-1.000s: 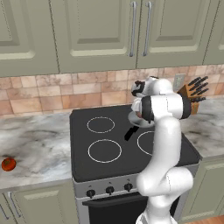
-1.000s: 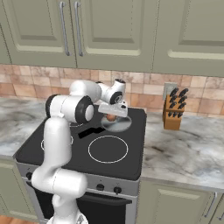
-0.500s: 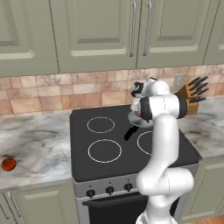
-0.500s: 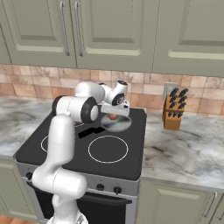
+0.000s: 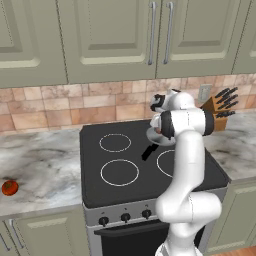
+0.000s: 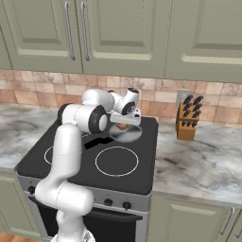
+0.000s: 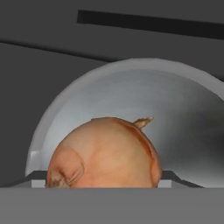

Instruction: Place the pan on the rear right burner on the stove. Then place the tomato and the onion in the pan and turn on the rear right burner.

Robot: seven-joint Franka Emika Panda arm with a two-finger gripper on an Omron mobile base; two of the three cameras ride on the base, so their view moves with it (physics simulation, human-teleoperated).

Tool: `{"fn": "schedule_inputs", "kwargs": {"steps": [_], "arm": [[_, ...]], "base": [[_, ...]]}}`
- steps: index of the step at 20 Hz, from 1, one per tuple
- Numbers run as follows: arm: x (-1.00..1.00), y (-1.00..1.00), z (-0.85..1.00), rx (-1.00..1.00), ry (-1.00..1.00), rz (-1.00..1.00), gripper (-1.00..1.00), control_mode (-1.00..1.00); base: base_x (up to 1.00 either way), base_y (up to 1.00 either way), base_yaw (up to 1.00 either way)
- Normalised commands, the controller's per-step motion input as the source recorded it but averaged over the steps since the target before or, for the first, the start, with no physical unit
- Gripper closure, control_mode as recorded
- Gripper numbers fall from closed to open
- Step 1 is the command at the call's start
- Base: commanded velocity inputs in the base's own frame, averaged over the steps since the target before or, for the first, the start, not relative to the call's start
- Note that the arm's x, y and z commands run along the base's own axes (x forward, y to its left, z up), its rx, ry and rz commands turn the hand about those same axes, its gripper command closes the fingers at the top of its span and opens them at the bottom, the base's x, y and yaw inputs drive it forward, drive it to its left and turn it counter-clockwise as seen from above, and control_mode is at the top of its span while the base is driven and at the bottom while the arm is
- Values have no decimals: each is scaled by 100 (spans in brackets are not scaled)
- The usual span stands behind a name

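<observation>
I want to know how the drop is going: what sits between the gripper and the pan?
The onion. In the hand view it sits right before the gripper, with the pan behind it; the right base view shows it under the gripper, over the pan.

The stove [image 5: 95, 175] has bare black glass across its left and front rings, giving open room there. At the rear right, the pan [image 6: 127, 134] and the onion [image 7: 105, 153] sit close under the pincer [image 6: 124, 124]. A knife block [image 6: 187, 124] stands on the tabletop [image 6: 203, 160] to the right, and the tiled wall rises just behind. Overhead cabinets limit height.
</observation>
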Motion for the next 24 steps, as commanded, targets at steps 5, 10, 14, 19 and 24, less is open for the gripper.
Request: {"fn": "schedule_inputs", "kwargs": {"steps": [5, 10, 14, 19, 24], "arm": [[18, 0, -38, -2, 0, 1, 100, -100], [20, 0, -54, -5, 0, 1, 100, -100], [15, 0, -59, -7, 0, 1, 100, -100], [2, 1, -27, -5, -1, 0, -100, -100], [-30, -4, 0, 0, -13, 0, -100, -100]], "base": [[0, 0, 0], [0, 0, 0], [0, 0, 0], [0, 0, 0], [0, 0, 0]]}}
